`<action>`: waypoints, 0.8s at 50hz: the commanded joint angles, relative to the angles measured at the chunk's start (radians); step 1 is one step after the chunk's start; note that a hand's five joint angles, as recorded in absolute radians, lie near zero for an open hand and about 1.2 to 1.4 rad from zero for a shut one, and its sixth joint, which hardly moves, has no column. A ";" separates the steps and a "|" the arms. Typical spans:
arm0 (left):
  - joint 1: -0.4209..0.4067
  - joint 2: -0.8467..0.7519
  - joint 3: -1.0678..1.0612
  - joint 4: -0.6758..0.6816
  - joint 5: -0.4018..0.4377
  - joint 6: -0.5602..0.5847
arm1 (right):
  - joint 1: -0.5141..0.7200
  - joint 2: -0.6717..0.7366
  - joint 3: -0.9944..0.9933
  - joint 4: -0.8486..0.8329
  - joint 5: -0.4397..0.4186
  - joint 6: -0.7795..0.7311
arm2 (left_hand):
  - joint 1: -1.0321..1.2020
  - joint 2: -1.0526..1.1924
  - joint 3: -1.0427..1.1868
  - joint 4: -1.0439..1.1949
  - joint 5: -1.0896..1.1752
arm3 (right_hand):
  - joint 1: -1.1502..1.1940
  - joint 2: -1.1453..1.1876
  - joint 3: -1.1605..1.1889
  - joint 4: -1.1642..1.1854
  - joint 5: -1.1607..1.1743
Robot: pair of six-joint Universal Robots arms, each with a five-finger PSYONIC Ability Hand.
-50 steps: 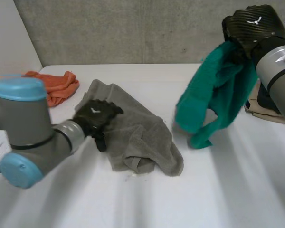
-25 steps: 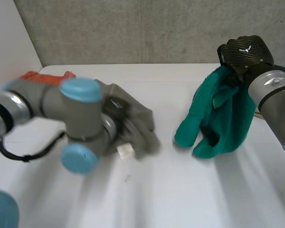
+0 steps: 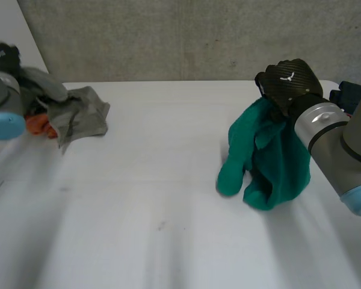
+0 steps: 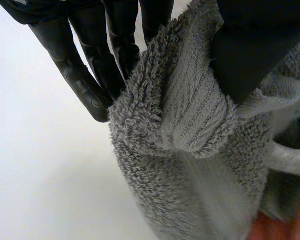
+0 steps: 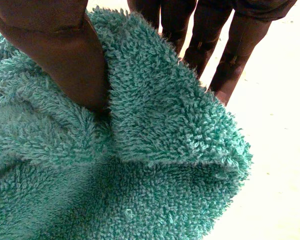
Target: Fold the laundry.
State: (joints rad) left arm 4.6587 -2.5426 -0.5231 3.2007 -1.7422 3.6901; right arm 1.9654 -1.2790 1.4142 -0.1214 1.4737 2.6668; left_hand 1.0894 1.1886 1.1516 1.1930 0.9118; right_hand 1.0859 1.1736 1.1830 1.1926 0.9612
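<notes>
A grey towel (image 3: 78,111) hangs bunched at the table's far left, pinched between the thumb and fingers of my left hand (image 3: 1,55). In the left wrist view the grey towel (image 4: 190,165) is clamped under the thumb, with the fingers (image 4: 80,75) behind its edge. My right hand (image 3: 287,81) holds a green towel (image 3: 268,159) by its top edge at the right, and the towel's lower part rests crumpled on the table. In the right wrist view the thumb (image 5: 65,55) presses the green towel (image 5: 155,150) against the fingers.
An orange cloth (image 3: 37,125) lies at the far left edge, partly under the grey towel. A dark blue item (image 3: 351,96) sits at the far right behind my right arm. The white table (image 3: 156,198) stretches between the two towels.
My left hand closed on the grey towel and dragged it from the table's middle to the far left. My right hand lowered the green towel and moved it slightly left.
</notes>
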 commanded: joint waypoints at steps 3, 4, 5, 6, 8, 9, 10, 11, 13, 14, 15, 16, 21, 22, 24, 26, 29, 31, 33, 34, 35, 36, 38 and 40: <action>-0.012 -0.090 0.000 -0.021 0.015 0.011 | 0.032 -0.002 -0.008 0.000 -0.001 -0.005 | -0.915 -1.014 -0.977 -1.018 -0.912 | 0.310 0.223 0.213 0.204 0.260; -0.018 -0.078 -0.006 -0.030 0.013 0.013 | 0.033 -0.002 -0.011 0.000 -0.001 -0.005 | -0.915 -1.014 -0.977 -1.018 -0.912 | 0.310 0.223 0.213 0.204 0.260; -0.025 -0.064 -0.017 -0.041 0.012 0.014 | 0.036 -0.003 -0.015 -0.001 -0.001 -0.005 | -0.915 -1.014 -0.977 -1.018 -0.912 | 0.310 0.223 0.213 0.204 0.260; -0.034 -0.018 -0.047 -0.067 0.012 0.008 | 0.041 -0.005 -0.024 -0.001 -0.003 -0.005 | -0.915 -1.014 -0.977 -1.018 -0.912 | 0.310 0.223 0.213 0.204 0.260; -0.044 0.037 -0.087 -0.097 0.016 0.004 | 0.049 -0.010 -0.035 0.000 -0.004 -0.005 | -0.915 -1.014 -0.977 -1.018 -0.912 | 0.310 0.223 0.213 0.204 0.260; -0.049 0.071 -0.110 -0.114 0.019 0.001 | 0.053 -0.013 -0.040 0.003 -0.006 -0.005 | -0.915 -1.014 -0.977 -1.018 -0.912 | 0.310 0.223 0.213 0.204 0.260; -0.063 0.135 -0.167 -0.148 0.033 -0.011 | 0.061 -0.019 -0.047 0.005 -0.009 -0.005 | -0.915 -1.014 -0.977 -1.018 -0.912 | 0.310 0.223 0.213 0.204 0.260; -0.074 0.168 -0.199 -0.163 0.044 -0.022 | 0.066 -0.022 -0.052 0.005 -0.010 -0.005 | -0.915 -1.014 -0.977 -1.018 -0.912 | 0.310 0.223 0.213 0.204 0.260; -0.104 0.231 -0.271 -0.194 0.073 -0.051 | 0.073 -0.028 -0.058 0.005 -0.015 -0.005 | -0.915 -1.014 -0.977 -1.018 -0.912 | 0.310 0.223 0.213 0.204 0.260; -0.135 0.289 -0.344 -0.223 0.111 -0.086 | 0.082 -0.037 -0.064 0.005 -0.021 -0.005 | -0.915 -1.014 -0.977 -1.018 -0.912 | 0.310 0.223 0.213 0.204 0.260; -0.152 0.312 -0.382 -0.234 0.137 -0.107 | 0.087 -0.040 -0.066 0.005 -0.024 -0.005 | -0.915 -1.014 -0.977 -1.018 -0.912 | 0.310 0.223 0.213 0.204 0.260; -0.187 0.356 -0.452 -0.251 0.177 -0.146 | 0.096 -0.045 -0.069 0.005 -0.030 -0.005 | -0.915 -1.014 -0.977 -1.018 -0.912 | 0.310 0.223 0.213 0.204 0.260; -0.305 0.415 -0.607 -0.257 0.294 -0.294 | 0.124 -0.054 -0.070 0.006 -0.049 -0.008 | -0.915 -1.014 -0.977 -1.018 -0.912 | 0.310 0.223 0.213 0.204 0.260; -0.351 0.412 -0.627 -0.254 0.320 -0.350 | 0.133 -0.054 -0.067 0.006 -0.052 -0.011 | -0.915 -1.014 -0.977 -1.018 -0.912 | 0.310 0.223 0.213 0.204 0.260; -0.391 0.403 -0.633 -0.257 0.342 -0.409 | 0.142 -0.056 -0.064 0.006 -0.053 -0.011 | -0.915 -1.014 -0.977 -1.018 -0.912 | 0.310 0.223 0.213 0.204 0.260; -0.451 0.375 -0.626 -0.260 0.363 -0.501 | 0.155 -0.054 -0.058 0.008 -0.053 -0.013 | -0.915 -1.014 -0.977 -1.018 -0.912 | 0.310 0.223 0.213 0.204 0.260; -0.515 0.331 -0.591 -0.271 0.369 -0.611 | 0.167 -0.051 -0.046 0.008 -0.053 -0.015 | -0.915 -1.014 -0.977 -1.018 -0.912 | 0.310 0.223 0.213 0.204 0.260; -0.540 0.309 -0.571 -0.280 0.365 -0.659 | 0.171 -0.048 -0.037 0.008 -0.053 -0.016 | -0.915 -1.014 -0.977 -1.018 -0.912 | 0.310 0.223 0.213 0.204 0.260; -0.563 0.279 -0.537 -0.303 0.352 -0.719 | 0.173 -0.036 -0.023 0.002 -0.055 -0.018 | -0.892 -0.991 -0.954 -0.995 -0.889 | 0.310 0.223 0.213 0.204 0.260; -0.566 0.272 -0.526 -0.314 0.348 -0.737 | 0.173 -0.031 -0.018 0.002 -0.055 -0.018 | -0.742 -0.842 -0.805 -0.846 -0.739 | 0.310 0.223 0.213 0.204 0.260; -0.568 0.266 -0.519 -0.326 0.345 -0.752 | 0.173 -0.017 -0.011 0.002 -0.055 -0.019 | -0.558 -0.657 -0.620 -0.661 -0.555 | 0.310 0.223 0.213 0.204 0.260; -0.565 0.260 -0.505 -0.349 0.336 -0.774 | 0.175 -0.008 -0.006 0.005 -0.056 -0.019 | -0.137 -0.237 -0.200 -0.241 -0.134 | 0.310 0.223 0.213 0.204 0.260; -0.557 0.260 -0.499 -0.364 0.322 -0.786 | 0.175 0.009 0.003 0.008 -0.059 -0.022 | 0.302 0.203 0.240 0.198 0.305 | 0.310 0.223 0.213 0.204 0.260; -0.526 0.260 -0.494 -0.381 0.284 -0.776 | 0.175 0.038 0.018 0.008 -0.069 -0.027 | 0.307 0.208 0.245 0.203 0.310 | 0.310 0.223 0.213 0.204 0.260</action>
State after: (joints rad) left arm 4.0981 -2.2612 -1.0618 2.8850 -1.3894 2.9602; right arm 2.1393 -1.3038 1.3955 -0.1165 1.4181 2.6484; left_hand 0.7426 0.6658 0.6683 0.6674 0.5093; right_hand 1.0859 1.1736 1.1831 1.1958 0.9612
